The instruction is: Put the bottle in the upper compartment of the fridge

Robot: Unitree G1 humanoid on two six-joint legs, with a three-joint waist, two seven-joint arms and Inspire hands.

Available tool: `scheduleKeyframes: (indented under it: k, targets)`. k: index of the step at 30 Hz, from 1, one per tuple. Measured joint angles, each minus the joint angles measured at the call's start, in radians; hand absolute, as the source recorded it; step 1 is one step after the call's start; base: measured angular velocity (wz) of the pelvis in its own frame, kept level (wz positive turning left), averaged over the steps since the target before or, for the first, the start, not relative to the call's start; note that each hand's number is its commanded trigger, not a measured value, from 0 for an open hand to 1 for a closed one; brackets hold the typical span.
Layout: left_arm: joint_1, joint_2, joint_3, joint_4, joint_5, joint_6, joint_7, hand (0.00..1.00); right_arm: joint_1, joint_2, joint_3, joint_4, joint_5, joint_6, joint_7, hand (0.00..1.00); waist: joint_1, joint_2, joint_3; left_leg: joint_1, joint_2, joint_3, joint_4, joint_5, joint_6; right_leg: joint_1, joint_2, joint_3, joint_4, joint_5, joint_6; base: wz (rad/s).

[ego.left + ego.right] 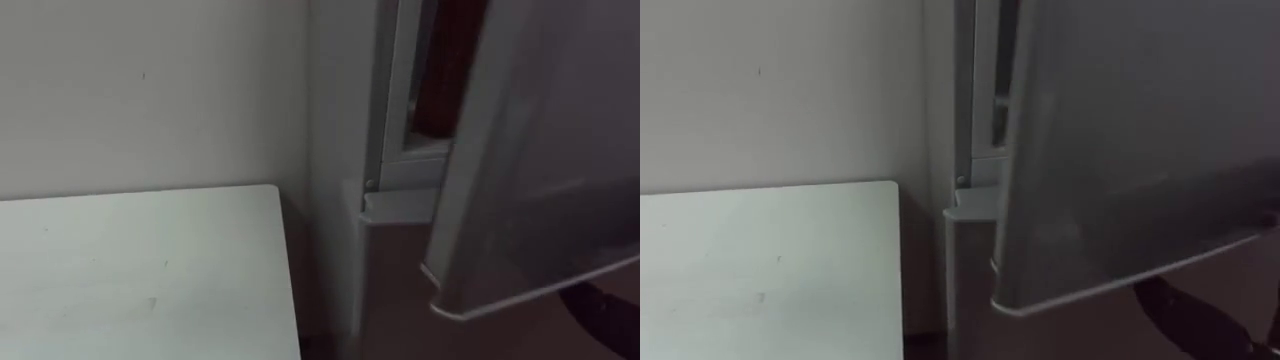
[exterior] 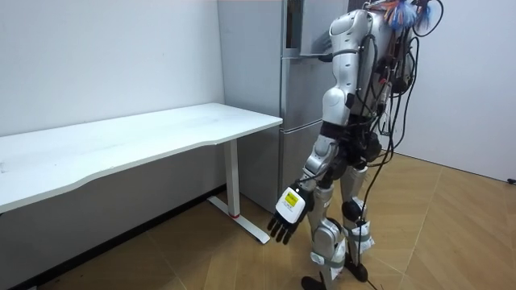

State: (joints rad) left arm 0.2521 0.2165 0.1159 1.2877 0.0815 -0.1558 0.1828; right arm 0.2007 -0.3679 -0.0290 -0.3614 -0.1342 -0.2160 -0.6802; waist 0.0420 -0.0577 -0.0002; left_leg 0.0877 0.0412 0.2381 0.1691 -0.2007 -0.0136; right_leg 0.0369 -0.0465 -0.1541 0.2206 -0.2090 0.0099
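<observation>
I stand right in front of the grey fridge (image 2: 262, 97). Its upper door (image 1: 540, 180) is swung partly open toward me, and a narrow dark strip of the inside (image 1: 440, 70) shows past the door's free left edge. The lower door (image 1: 400, 280) is closed. My left hand (image 2: 287, 216) hangs at my side near knee height, fingers relaxed and holding nothing. Under the upper door's bottom edge the dark thumb of my right hand shows at the lower right; the hand is at the door's outer face, mostly past the right edge of view.
A long white table (image 2: 121, 141) stands against the wall to the fridge's left, its corner (image 1: 270, 200) close to the fridge side. Wooden floor (image 2: 451, 234) lies open behind me.
</observation>
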Motion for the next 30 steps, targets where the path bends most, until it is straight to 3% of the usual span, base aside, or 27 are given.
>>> scheduleKeyframes:
  k: [3, 7, 25, 30]
  targets:
    - [0.005, 0.001, -0.002, -0.002, -0.001, 0.008, 0.000, 0.00, -0.001, 0.001, 0.000, -0.020, -0.028, -0.011, 0.039, 0.00, 0.017, -0.005, 0.0005, 0.000, 0.000, -0.001, -0.001, -0.001, -0.002, 0.001, 0.000, -0.001, -0.001, 0.000, 0.000, 0.01]
    - [0.006, 0.003, -0.002, -0.006, 0.000, 0.020, 0.002, 0.00, -0.017, 0.001, 0.000, -0.052, -0.043, -0.057, 0.075, 0.00, 0.018, -0.004, 0.0026, 0.005, 0.001, -0.009, -0.004, -0.002, -0.002, 0.019, 0.002, -0.012, -0.016, 0.009, 0.003, 0.07]
    - [-0.002, 0.004, -0.002, -0.013, 0.000, 0.027, 0.003, 0.00, -0.025, 0.001, 0.001, -0.053, -0.065, -0.057, 0.179, 0.00, 0.021, -0.001, 0.0024, 0.000, 0.001, -0.022, -0.003, -0.004, -0.003, 0.031, 0.002, -0.026, -0.019, 0.010, 0.003, 0.01]
    - [0.021, 0.004, -0.001, -0.086, 0.058, 0.046, 0.000, 0.00, -0.044, 0.002, 0.000, -0.035, -0.029, -0.056, 0.225, 0.00, 0.023, -0.001, 0.0027, 0.003, 0.001, -0.022, -0.002, -0.004, -0.003, 0.029, 0.001, -0.026, -0.019, 0.011, 0.002, 0.00]
